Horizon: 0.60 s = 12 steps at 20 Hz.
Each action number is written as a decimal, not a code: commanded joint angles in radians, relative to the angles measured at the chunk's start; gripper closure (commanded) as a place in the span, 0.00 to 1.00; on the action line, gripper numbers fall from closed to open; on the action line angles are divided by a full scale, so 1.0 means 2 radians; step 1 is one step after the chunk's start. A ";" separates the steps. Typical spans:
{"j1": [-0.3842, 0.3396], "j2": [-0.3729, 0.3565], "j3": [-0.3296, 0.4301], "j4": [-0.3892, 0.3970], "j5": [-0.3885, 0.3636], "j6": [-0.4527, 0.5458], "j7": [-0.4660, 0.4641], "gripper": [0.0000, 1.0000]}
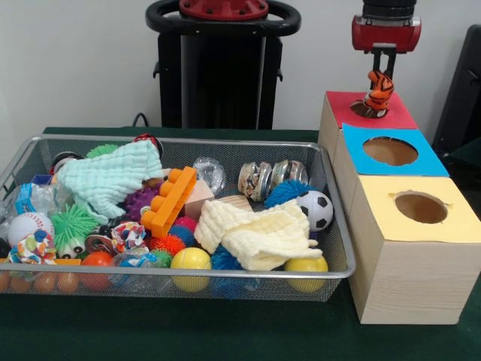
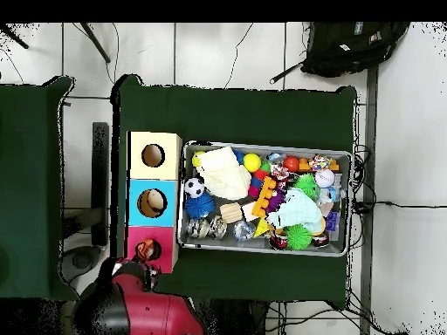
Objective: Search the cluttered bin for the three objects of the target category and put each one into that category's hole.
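Green table, wire bin (image 1: 331, 272) packed with toys lower left. Upper right, the claw (image 1: 382, 74) is pinched shut on an orange striped toy (image 1: 379, 89) dangling over the red box's hole (image 1: 367, 110). If it's off-center, the toy might catch the rim and flop outside.

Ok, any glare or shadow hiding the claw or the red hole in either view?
Front view: even light, no glare; the claw holds a striped orange toy over the red box's hole, its rim partly hidden by the toy. Overhead view: the arm crowds the red box; claw indistinct.
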 commanded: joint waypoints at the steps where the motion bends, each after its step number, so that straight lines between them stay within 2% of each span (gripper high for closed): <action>1: -0.005 0.018 0.025 -0.010 0.013 -0.014 0.109 1.00; 12: -0.007 0.025 0.018 -0.011 0.001 -0.027 0.099 1.00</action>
